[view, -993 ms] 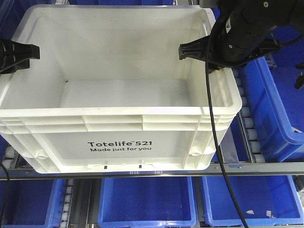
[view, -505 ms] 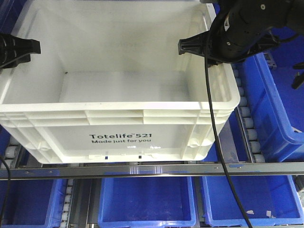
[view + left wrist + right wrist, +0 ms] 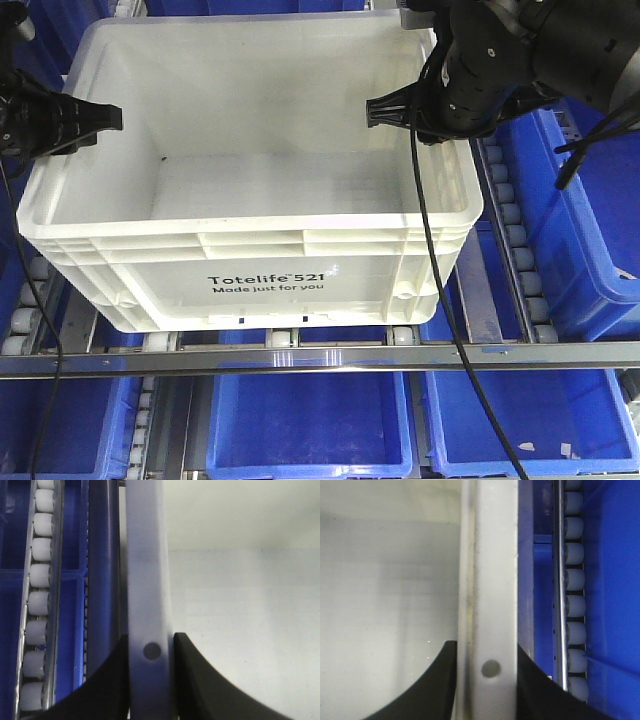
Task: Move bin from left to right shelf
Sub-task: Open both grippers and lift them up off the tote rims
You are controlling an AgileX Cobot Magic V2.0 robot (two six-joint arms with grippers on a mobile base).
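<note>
- The white bin [image 3: 250, 190], printed "Totelife 521 Made just for you" on its near side, sits on the roller shelf [image 3: 300, 358], its bottom front edge just behind the metal front rail.
- It is empty; only a tiny dark speck shows on its floor near the back left corner.
- The left pincer [image 3: 148, 680] is clamped on the bin's left rim, one black finger outside the wall and one inside, both touching the plastic.
- From the front, the left arm's black finger tip [image 3: 95, 118] pokes over the rim into the bin.
- The right pincer [image 3: 485, 685] grips the right rim the same way, a finger pressed on each side of the wall.
- A black cable [image 3: 440, 300] hangs from the right arm across the bin's right front corner.
- Blue plastic bins [image 3: 310, 425] fill the level below, and another blue bin [image 3: 590, 240] stands just to the right, beyond a row of white rollers [image 3: 515, 240].
</note>
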